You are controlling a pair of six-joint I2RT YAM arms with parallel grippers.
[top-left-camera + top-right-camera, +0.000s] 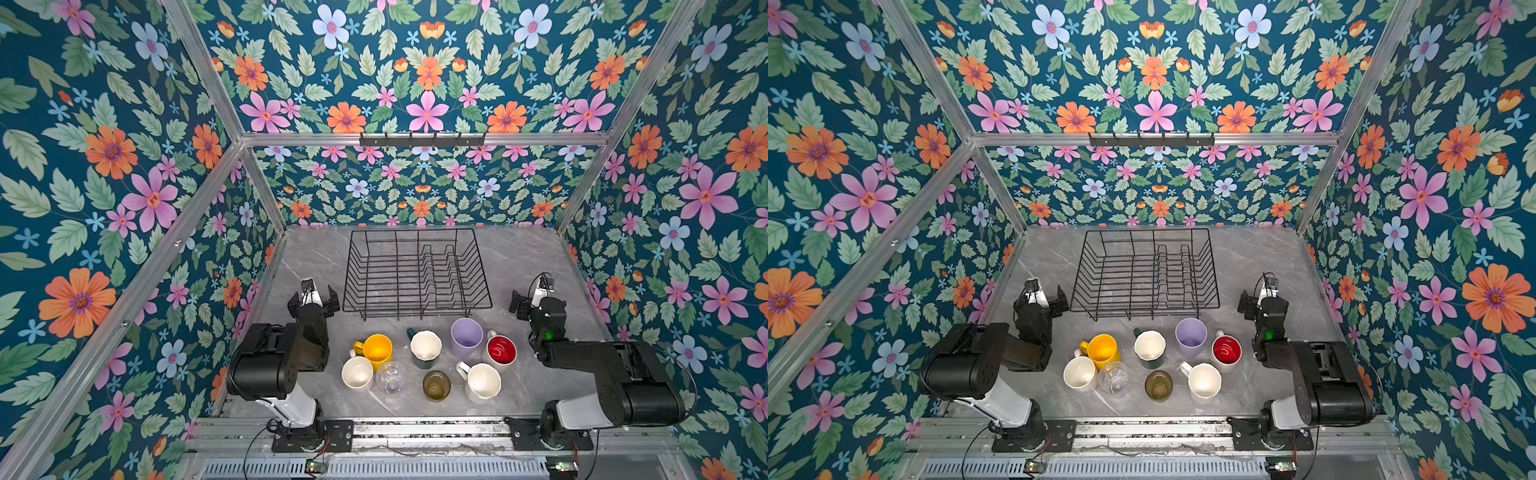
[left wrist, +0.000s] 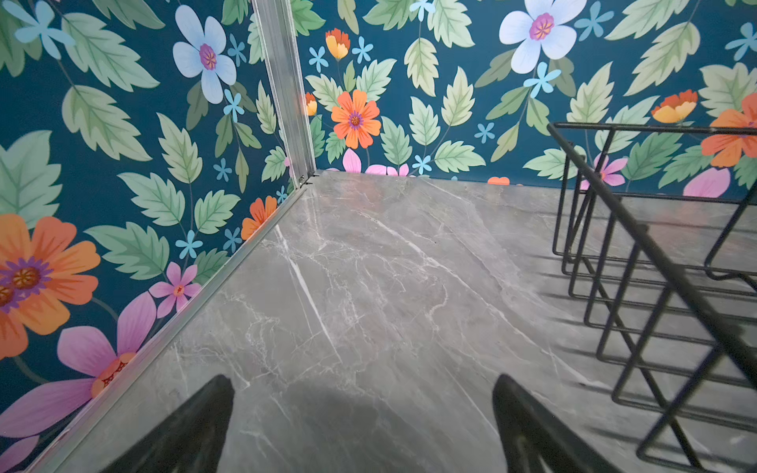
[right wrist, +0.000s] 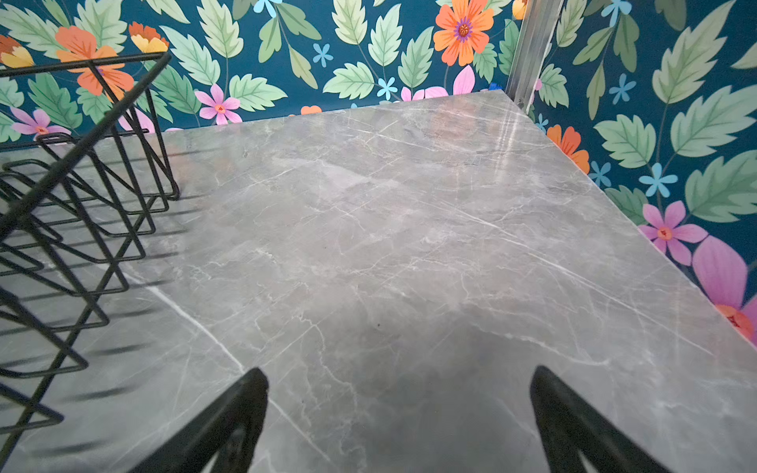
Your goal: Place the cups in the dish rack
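The black wire dish rack (image 1: 415, 309) (image 1: 1144, 309) stands empty at the back middle of the table. In front of it stand several cups: yellow mug (image 1: 376, 351), dark green mug (image 1: 424, 349), lilac tumbler (image 1: 466, 336), red-lined white mug (image 1: 500, 351), cream cup (image 1: 356, 372), clear glass (image 1: 390, 377), olive-amber glass (image 1: 436, 385) and white mug (image 1: 482, 382). My left gripper (image 1: 313, 299) (image 2: 362, 383) hangs open just left of the rack (image 2: 655, 247). My right gripper (image 1: 536, 301) (image 3: 399, 372) hangs open to the right of the rack (image 3: 82, 141). Both hold nothing.
The grey marble tabletop (image 1: 519, 257) is boxed in by floral walls on three sides with aluminium frame posts at the corners. A black hook rail (image 1: 422, 139) sits high on the back wall. Both arm bases stand at the front edge.
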